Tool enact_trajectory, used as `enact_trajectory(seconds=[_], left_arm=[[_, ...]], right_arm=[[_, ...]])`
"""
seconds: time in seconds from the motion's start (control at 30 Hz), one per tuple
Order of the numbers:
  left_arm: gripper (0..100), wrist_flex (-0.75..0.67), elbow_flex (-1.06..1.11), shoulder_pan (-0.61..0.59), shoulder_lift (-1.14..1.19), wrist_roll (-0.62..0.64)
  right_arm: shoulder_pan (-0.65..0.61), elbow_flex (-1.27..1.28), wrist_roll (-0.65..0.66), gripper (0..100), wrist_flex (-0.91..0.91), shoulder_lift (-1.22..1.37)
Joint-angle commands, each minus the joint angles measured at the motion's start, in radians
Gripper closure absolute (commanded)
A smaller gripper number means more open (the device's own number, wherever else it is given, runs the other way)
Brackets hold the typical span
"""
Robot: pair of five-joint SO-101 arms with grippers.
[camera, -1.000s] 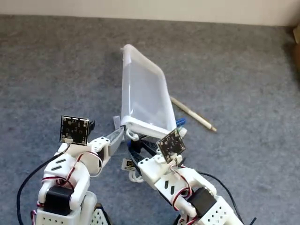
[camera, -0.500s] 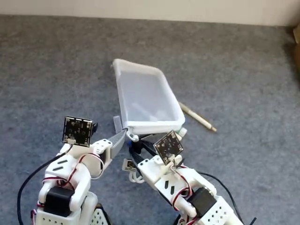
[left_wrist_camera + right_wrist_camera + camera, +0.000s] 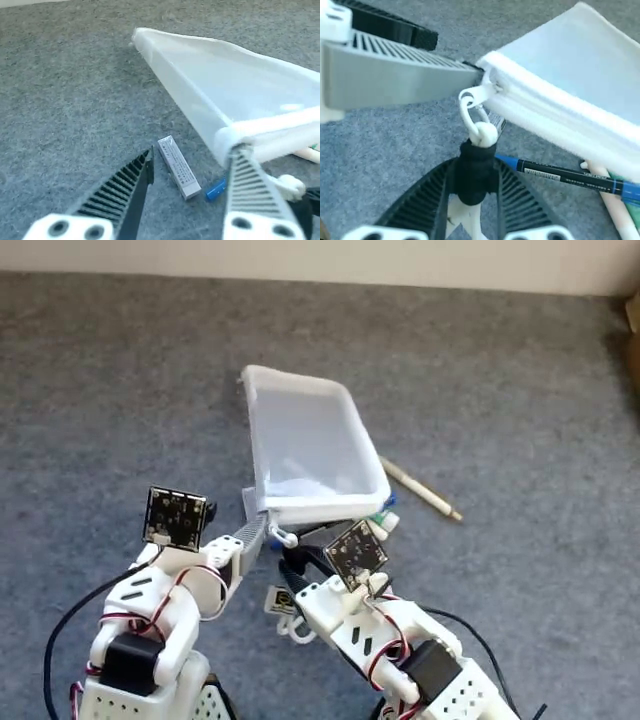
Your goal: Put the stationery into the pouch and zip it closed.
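Observation:
A translucent white pouch (image 3: 310,455) lies mid-table, its zipper edge towards the arms. My left gripper (image 3: 194,152) is open; its grey finger (image 3: 250,185) rests against the pouch's (image 3: 235,95) near corner and its black finger stands well apart. Between them on the carpet lie a small grey eraser (image 3: 178,167) and a blue cap (image 3: 216,189). My right gripper (image 3: 475,167) is shut on the black end of the zipper pull (image 3: 480,130), just off the pouch's (image 3: 570,75) corner. A blue pen (image 3: 560,175) lies under the zipper edge.
A wooden pencil (image 3: 420,488) lies on the grey carpet right of the pouch. Pen ends (image 3: 385,522) stick out by the pouch's near right corner. Both arms crowd the near edge; carpet is open to the left, right and behind the pouch.
The pouch, tipped up on its edge a second ago, has dropped to lie flatter. The left arm has shifted slightly towards the right arm.

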Motion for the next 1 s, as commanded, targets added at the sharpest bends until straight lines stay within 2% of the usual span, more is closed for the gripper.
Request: enact_trajectory(seconds=[0.0, 0.3, 0.5, 0.73, 0.97], left_arm=[[87, -0.029, -0.008, 0.008, -0.005, -0.063], [94, -0.029, -0.01, 0.005, -0.005, -0.081], [99, -0.029, -0.018, -0.091, -0.005, -0.081], [99, -0.028, -0.018, -0.111, -0.005, -0.081], [99, -0.023, -0.018, -0.119, -0.005, -0.081]], right_arm=[[0.008, 0.012, 0.017, 99.5, 0.004, -0.03], [0.012, 0.012, 0.017, 99.5, 0.001, -0.03], [0.117, 0.002, 0.017, 99.5, -0.001, -0.031], [0.226, -0.048, 0.017, 99.5, -0.001, -0.031], [0.252, -0.048, 0.015, 99.5, -0.001, -0.031]])
